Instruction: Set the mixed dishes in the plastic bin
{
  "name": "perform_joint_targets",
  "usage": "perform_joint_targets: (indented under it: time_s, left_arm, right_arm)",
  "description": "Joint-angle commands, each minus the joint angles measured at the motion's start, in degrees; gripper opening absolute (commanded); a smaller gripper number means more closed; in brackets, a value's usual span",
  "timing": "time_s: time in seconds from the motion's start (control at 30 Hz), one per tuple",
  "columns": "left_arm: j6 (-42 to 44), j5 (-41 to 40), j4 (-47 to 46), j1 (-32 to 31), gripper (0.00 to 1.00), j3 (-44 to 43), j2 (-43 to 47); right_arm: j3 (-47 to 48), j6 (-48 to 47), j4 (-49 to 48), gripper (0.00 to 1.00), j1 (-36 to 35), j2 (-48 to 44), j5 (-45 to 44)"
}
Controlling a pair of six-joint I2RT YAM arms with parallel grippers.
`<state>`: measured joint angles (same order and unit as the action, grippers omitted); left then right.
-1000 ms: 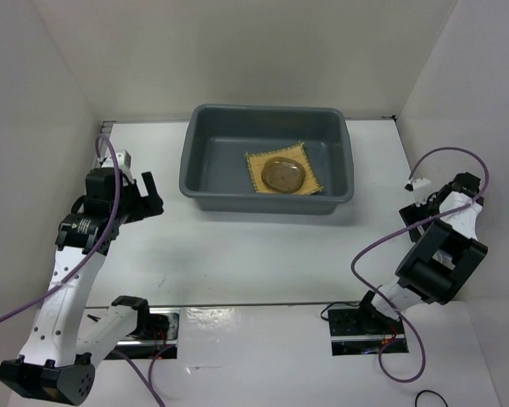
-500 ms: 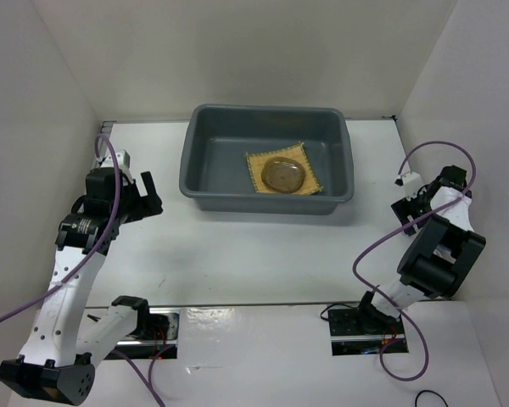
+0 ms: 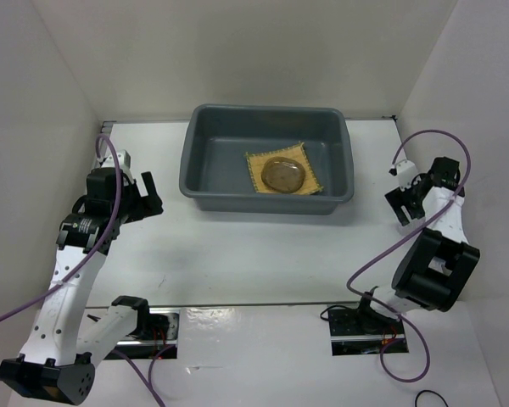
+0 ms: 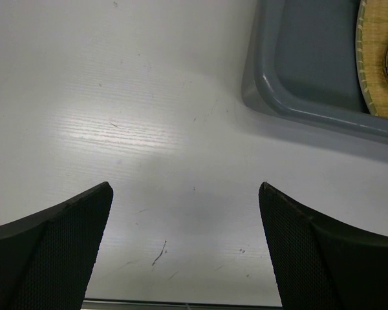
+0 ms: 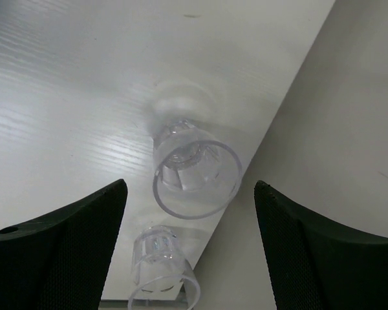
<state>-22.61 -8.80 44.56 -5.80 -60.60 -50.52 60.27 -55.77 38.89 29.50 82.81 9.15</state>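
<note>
The dark grey plastic bin (image 3: 205, 161) stands at the table's far middle. Inside it lies the yellow-tan placemat (image 3: 259, 163) with the brownish plate (image 3: 283, 175) on top. A small clear cup (image 5: 195, 171) stands upright on the table close to the right wall. My right gripper (image 5: 189, 187) is open with its fingers on either side of the cup and not touching it. A second clear cup (image 5: 161, 268) stands nearer the camera. My left gripper (image 4: 184, 187) is open over bare table, left of the bin's corner (image 4: 271, 97). I cannot make out the cups from above.
White walls close in the table at left, back and right; the right wall (image 5: 349, 129) runs right beside the cups. Purple cables (image 3: 433, 140) loop off both arms. The left gripper (image 3: 148, 195) hangs beside the bin's left end.
My right wrist has swung farther from the base and a little left, bringing the gripper over the spot by the right wall. Its jaws have narrowed slightly. The left arm has not moved.
</note>
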Motion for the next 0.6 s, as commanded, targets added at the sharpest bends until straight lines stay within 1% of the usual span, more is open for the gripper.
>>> perform_joint_targets:
  time_s: [0.0,0.07,0.13,0.17,0.23,0.37,0.4,0.53,0.57]
  left_arm:
    - [0.02,-0.78,-2.1,0.27,1.0,0.39,0.6]
    - [0.02,-0.78,-2.1,0.27,1.0,0.39,0.6]
    - [0.02,-0.78,-2.1,0.27,1.0,0.39,0.6]
    - [0.02,-0.78,-2.1,0.27,1.0,0.39,0.6]
    - [0.02,-0.78,-2.1,0.27,1.0,0.39,0.6]
    - [0.02,-0.78,-2.1,0.27,1.0,0.39,1.13]
    - [0.02,-0.78,-2.63,0.27,1.0,0.92,1.13]
    - [0.02,-0.78,-2.63,0.27,1.0,0.92,1.13]
    - [0.02,-0.78,-2.63,0.27,1.0,0.92,1.65]
  right_arm:
    - [-1.56,1.19,-1.55,0.84,-2.15,-1.95,0.35]
    - [-2.17,1.19,-0.84,0.82,-2.68,-0.81,0.35]
    - [-2.7,1.19,-0.22,0.77,-3.39,-0.11,1.05]
    - [-3.22,1.19,-0.22,0.77,-4.0,0.42,1.05]
    - [-3.23,1.71,-0.22,0.73,-4.01,2.18,1.58]
    - [-3.75,2.33,-0.22,0.68,-4.54,4.02,0.97]
    - [-3.76,2.85,-0.83,0.68,-4.54,4.03,0.96]
    - [-3.76,2.86,-0.84,0.45,-4.54,5.26,-0.62]
    - [-3.76,2.86,-0.84,0.3,-4.54,5.26,-1.14]
